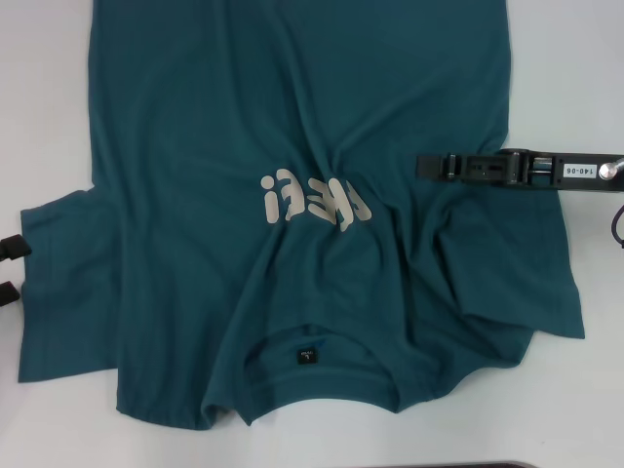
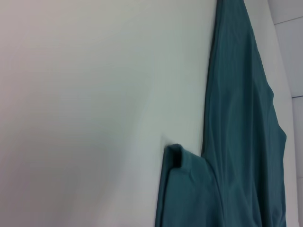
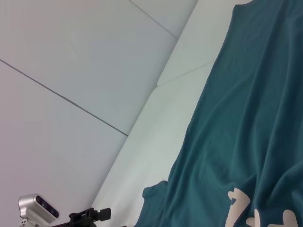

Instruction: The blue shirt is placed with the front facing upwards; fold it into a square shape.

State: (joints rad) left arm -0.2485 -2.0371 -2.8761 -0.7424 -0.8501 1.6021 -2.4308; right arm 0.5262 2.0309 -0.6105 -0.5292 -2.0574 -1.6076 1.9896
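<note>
The blue shirt (image 1: 292, 97) lies spread on the white table (image 1: 39, 97), front up, with the collar and its dark label (image 1: 306, 356) at the near edge. The pale lettering (image 1: 314, 198) sits mid-chest. The cloth is creased around the chest and the right shoulder. My right gripper (image 1: 425, 166) reaches in from the right and hovers over the shirt's right side, beside the lettering. My left gripper (image 1: 10, 268) is at the left edge, open and empty, just beside the left sleeve (image 1: 68, 283). The shirt also shows in the left wrist view (image 2: 241, 118) and the right wrist view (image 3: 246, 118).
Bare white table shows on the left and on the right (image 1: 585, 78) of the shirt. In the right wrist view the left arm's gripper (image 3: 90, 215) shows far off, beside the sleeve edge.
</note>
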